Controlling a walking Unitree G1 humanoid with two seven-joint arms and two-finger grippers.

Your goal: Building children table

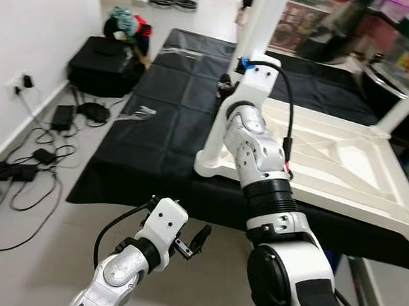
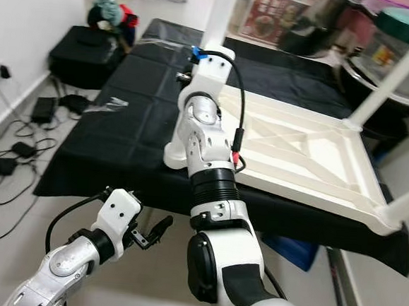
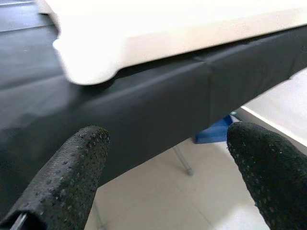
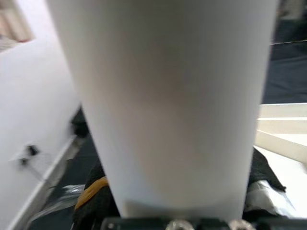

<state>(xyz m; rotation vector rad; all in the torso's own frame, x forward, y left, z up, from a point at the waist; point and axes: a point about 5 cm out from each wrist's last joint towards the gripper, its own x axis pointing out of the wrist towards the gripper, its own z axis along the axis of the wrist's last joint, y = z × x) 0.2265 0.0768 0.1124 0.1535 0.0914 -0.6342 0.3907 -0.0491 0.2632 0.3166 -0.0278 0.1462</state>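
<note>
Right gripper [image 1: 227, 84] clamps the white leg [image 4: 163, 105] standing at the near left corner of the upturned tabletop [image 1: 331, 159], likely seating it, while left gripper [image 1: 196, 239] hangs open below the black-draped edge

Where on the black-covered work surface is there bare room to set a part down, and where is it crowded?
The black cover lies bare left of the upturned white tabletop, apart from clear plastic scraps. The right side is crowded by the tabletop, its legs and the right gripper at the nearest leg. The left gripper hangs open below the front edge.
</note>
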